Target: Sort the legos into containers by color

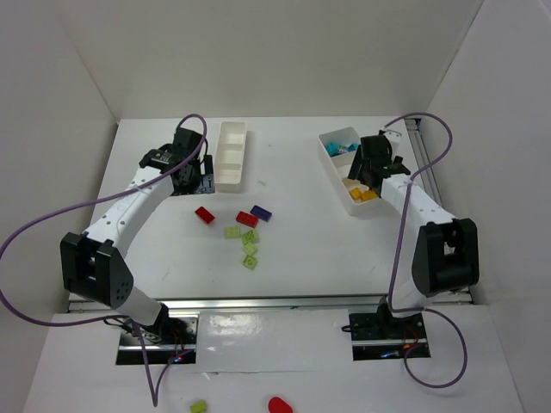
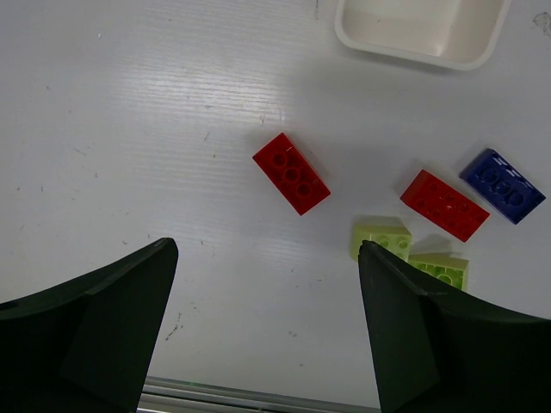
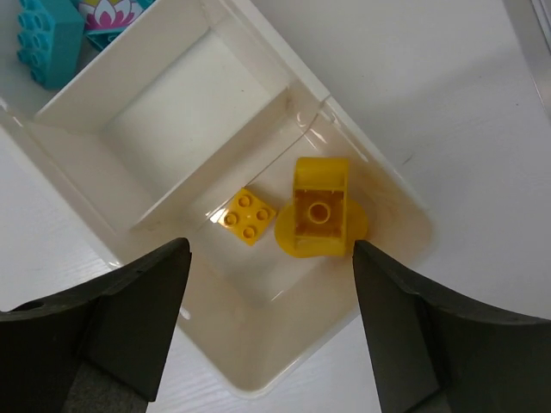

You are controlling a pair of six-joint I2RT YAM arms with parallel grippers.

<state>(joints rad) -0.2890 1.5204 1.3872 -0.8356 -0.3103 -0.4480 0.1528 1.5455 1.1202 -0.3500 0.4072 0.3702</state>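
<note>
"Aiming at the nearer red lego [image 2: 291,173], your left gripper [image 2: 267,249] hangs over the table [image 2: 129,103] with its fingers spread wide and empty. The brick lies flat just ahead of them, skewed to your finger line."

"That skew is your trouble, I'd say. Close as you stand and you may catch it by the corners, so it twists out or skids."

"Mind its neighbours too. The second red [image 2: 444,205] sits just beside the blue [image 2: 502,185] and close by a green [image 2: 381,239]. A wide finger coming down there could shove the lot."

"Your left tray [image 2: 413,39] looks bare in the one cell you can see. Pick a cell for red and keep to it, because a mixed drop spoils the sort."

"Your right gripper [image 3: 269,248] is open and empty too, over the end cell of the right tray [image 3: 379,284] where the yellow pieces [image 3: 320,206] lie. The cyan [image 3: 52,39] is at the far end. Lift clear before you swing, or a finger may clip the wall and drag the tray."
</note>
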